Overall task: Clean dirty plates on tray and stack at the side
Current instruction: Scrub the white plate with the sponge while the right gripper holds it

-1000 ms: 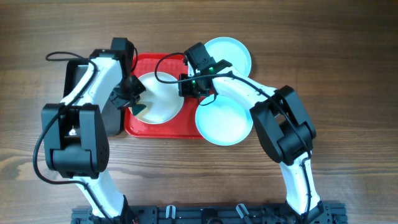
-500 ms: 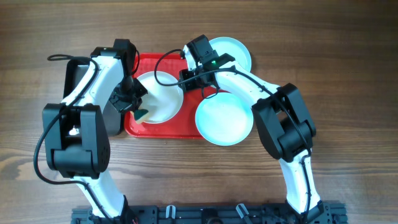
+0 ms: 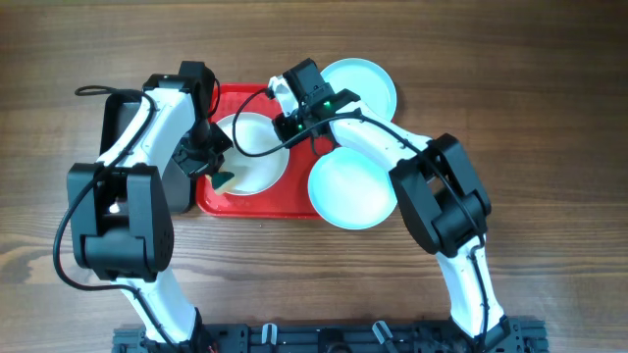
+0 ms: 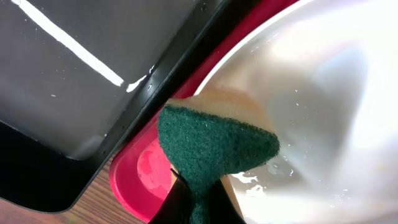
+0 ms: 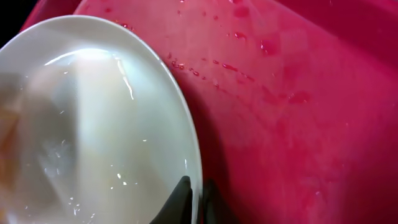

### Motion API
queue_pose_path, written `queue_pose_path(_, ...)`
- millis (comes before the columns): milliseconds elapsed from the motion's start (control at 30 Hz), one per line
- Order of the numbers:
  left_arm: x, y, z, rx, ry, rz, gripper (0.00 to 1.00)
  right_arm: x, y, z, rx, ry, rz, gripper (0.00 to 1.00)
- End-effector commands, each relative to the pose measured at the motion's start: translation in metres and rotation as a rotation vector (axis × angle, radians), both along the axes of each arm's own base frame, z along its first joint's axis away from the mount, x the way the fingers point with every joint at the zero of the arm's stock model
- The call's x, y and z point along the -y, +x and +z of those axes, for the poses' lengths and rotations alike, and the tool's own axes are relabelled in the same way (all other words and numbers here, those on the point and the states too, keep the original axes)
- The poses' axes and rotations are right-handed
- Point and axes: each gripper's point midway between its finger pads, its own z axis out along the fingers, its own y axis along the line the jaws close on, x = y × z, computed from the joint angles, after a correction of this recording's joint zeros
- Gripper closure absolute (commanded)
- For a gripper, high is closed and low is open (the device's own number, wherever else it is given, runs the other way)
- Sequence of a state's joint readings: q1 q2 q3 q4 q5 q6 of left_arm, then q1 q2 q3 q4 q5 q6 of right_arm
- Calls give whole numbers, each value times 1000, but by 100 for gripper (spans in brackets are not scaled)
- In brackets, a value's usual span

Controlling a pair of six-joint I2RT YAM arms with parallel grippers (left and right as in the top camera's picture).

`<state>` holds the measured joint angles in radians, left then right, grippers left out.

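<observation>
A creamy white plate (image 3: 257, 157) lies on the red tray (image 3: 257, 202), wet inside. My left gripper (image 3: 211, 169) is shut on a green and yellow sponge (image 3: 222, 179) pressed on the plate's left rim; the left wrist view shows the sponge (image 4: 214, 146) against the plate (image 4: 323, 93). My right gripper (image 3: 285, 134) is shut on the plate's right rim, and the right wrist view shows its fingers (image 5: 198, 196) pinching the rim of the plate (image 5: 93, 137) over the tray (image 5: 298, 112). Two aqua plates lie to the right: one at the back (image 3: 361, 84), one nearer (image 3: 353, 191).
A black tray (image 3: 118, 127) stands left of the red tray, partly under my left arm, and shows in the left wrist view (image 4: 93, 81). The nearer aqua plate overlaps the red tray's right edge. Wooden table (image 3: 549, 118) surrounds everything.
My right gripper has stayed closed on the white plate's right rim. My left gripper with the sponge has shifted slightly on the plate's left side.
</observation>
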<state>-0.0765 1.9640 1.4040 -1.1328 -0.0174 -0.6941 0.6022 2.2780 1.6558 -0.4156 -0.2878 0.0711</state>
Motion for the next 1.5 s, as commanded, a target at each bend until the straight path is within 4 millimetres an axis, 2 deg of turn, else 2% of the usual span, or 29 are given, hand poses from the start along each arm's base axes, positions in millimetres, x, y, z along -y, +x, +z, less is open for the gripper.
queue_pose_path(0, -1, 0, -4, -12, 8, 16, 96, 7, 4, -17, -71, -24, -144, 96)
queue_pose_path(67, -1, 1, -4, -9, 8, 16, 96, 21, 10, -20, -82, -66, -267, 96)
queue_pose_path(167, -1, 4, -5, 7, 7, 16, 96, 35, 7, -26, -138, -100, -384, 96)
queue_pose_path(400, 0, 14, -6, 46, 4, 17, 96, 72, -26, -35, -395, -171, -707, 96)
queue_pose_path(533, 1, 19, -6, 68, 2, 17, 96, 67, -35, -34, -454, -153, -704, 96)
queue_pose_path(667, -5, 36, -14, 152, 58, 1, 96, 59, -28, -32, -398, -133, -588, 96)
queue_pose_path(767, 10, 47, -26, 218, 50, -136, 96, 58, -27, -31, -387, -132, -575, 96)
queue_pose_path(967, 46, 26, -35, 165, 25, -325, 96, 58, -24, -33, -378, -131, -578, 96)
queue_pose_path(1100, 107, 2, -33, 134, -263, -687, 96, 58, -24, -33, -377, -130, -577, 96)
queue_pose_path(1167, 119, -8, -30, 125, -347, -783, 96, 58, -24, -33, -377, -129, -577, 96)
queue_pose_path(1233, 123, -14, -28, 118, -397, -844, 96, 58, -24, -33, -375, -130, -576, 96)
queue_pose_path(1333, 118, -10, -29, 130, -381, -855, 96, 59, -24, -33, -373, -132, -578, 96)
queue_pose_path(1367, 109, -3, -31, 132, -324, -809, 96, 59, -24, -33, -373, -133, -575, 96)
queue_pose_path(1433, 79, 10, -35, 126, -146, -657, 96, 59, -24, -33, -371, -133, -572, 96)
queue_pose_path(1467, 55, 16, -36, 120, -9, -546, 96, 59, -24, -33, -370, -135, -568, 96)
